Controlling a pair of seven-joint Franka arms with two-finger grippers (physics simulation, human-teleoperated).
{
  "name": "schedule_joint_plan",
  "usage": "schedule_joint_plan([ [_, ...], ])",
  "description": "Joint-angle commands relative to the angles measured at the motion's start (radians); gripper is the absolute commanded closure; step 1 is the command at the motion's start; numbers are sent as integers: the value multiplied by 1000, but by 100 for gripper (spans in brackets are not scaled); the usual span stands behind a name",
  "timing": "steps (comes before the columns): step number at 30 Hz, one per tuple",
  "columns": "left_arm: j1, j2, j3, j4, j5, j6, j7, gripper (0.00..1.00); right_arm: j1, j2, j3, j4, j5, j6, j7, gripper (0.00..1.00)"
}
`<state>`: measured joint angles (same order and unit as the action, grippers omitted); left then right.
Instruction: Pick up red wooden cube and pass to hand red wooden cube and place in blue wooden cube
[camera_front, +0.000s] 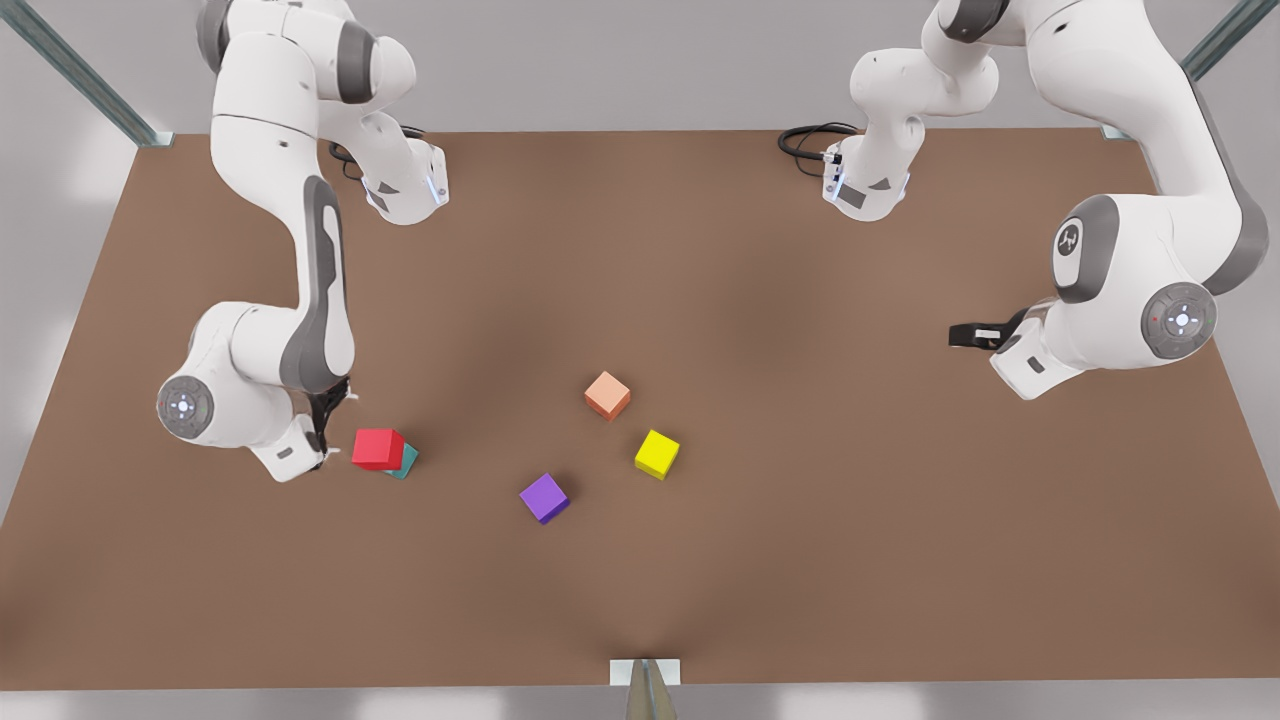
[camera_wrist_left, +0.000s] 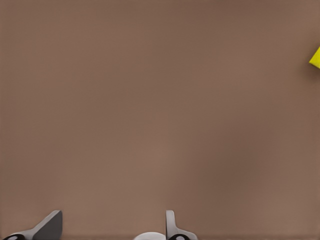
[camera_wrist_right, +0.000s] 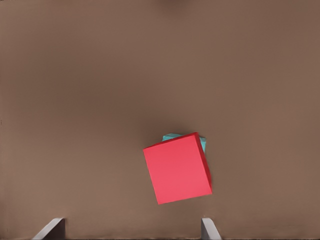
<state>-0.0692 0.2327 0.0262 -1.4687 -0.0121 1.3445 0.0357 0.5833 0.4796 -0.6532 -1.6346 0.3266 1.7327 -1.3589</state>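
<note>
Between the fingertips of the right gripper (camera_wrist_right: 130, 230) there is nothing: its jaws stand wide apart and empty. Past them, in the right wrist view, the small bright red wooden cube (camera_wrist_right: 177, 167) sits on top of the light teal-blue wooden cube (camera_wrist_right: 172, 136). It covers the blue cube almost wholly, so that just a sliver of teal shows along one edge and corner. In the front view this gripper (camera_front: 325, 412) hangs just beside the stack, on the front view's left. The red cube (camera_front: 377, 447) rests a little askew over the blue one (camera_front: 405, 463) on the brown table (camera_front: 800, 500).

The placing looks done, so the step in hand is judged to be the retreat. To do it well, the right gripper should keep its jaws spread and back away along a line that goes up and off from the stack. It should not sweep sideways, since the red cube sits slightly offset and a brush from a fingertip could slide it off.

Farther out, a pale salmon cube (camera_front: 607, 394), a yellow cube (camera_front: 657, 454) and a purple cube (camera_front: 544, 497) lie well apart near the table's middle. The left gripper (camera_front: 965, 335) waits over bare table on the front view's right, its jaws likewise apart and empty.
</note>
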Motion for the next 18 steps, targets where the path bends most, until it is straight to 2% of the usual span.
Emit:
schedule_joint_plan([
  [1, -1, -1, 0, 1, 1, -1, -10, 0, -5, 13, -2, 45, -95, -223, 1392, 0],
  [3, -1, -1, 0, 1, 1, -1, -10, 0, -8, 5, -19, 209, -113, -403, 1448, 0],
  [4, -1, -1, 0, 1, 1, -1, -10, 0, -11, -22, -26, 268, -136, -424, 1431, 0],
  [5, -3, -1, 0, 1, 1, -1, -10, 0, -92, -84, 49, 306, -181, -424, 1411, 0],
  [6, -3, -1, 0, 1, 1, -1, -10, 0, -252, -174, 268, 309, -277, -421, 1413, 0],
  [7, -3, -1, 0, -1, 1, -1, -10, 0, -353, -231, 413, 297, -323, -413, 1419, 0],
  [10, -4, -1, 0, 1, 0, -2, -10, 0, -502, -251, 546, 276, -327, -380, 1414, 0],
  [12, -4, -1, 0, 1, 1, -2, -10, 0, -523, -259, 553, 262, -357, -377, 1416, 0],
  [13, -4, -1, 0, 1, 1, -2, -10, 0, -533, -276, 586, 240, -389, -375, 1419, 0],
  [15, -4, -1, 0, -1, 0, -2, -10, 0, -556, -332, 595, 141, -386, -285, 1414, 0],
  [18, -4, -1, 0, 1, 0, -2, -10, 0, -562, -332, 596, 139, -385, -283, 1409, 0],
])
